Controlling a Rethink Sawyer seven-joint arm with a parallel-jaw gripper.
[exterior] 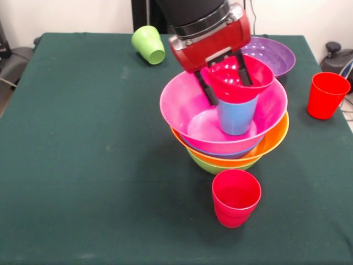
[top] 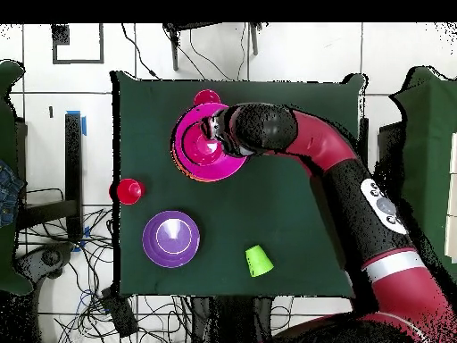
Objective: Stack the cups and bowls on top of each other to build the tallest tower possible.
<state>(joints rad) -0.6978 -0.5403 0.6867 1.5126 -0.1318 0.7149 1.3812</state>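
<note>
The blue bowl [exterior: 220, 153] shows only a rim sliver inside the stack; the arm [top: 294, 138] partly hides the small red bowl overhead.

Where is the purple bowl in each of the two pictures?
Front view: the purple bowl sits near the top right, behind the tower, beside the gripper.
Overhead view: it lies at lower left, below the tower.
Shared landmark: the tipped lime green cup lies on its side along the same table edge as the bowl.
</note>
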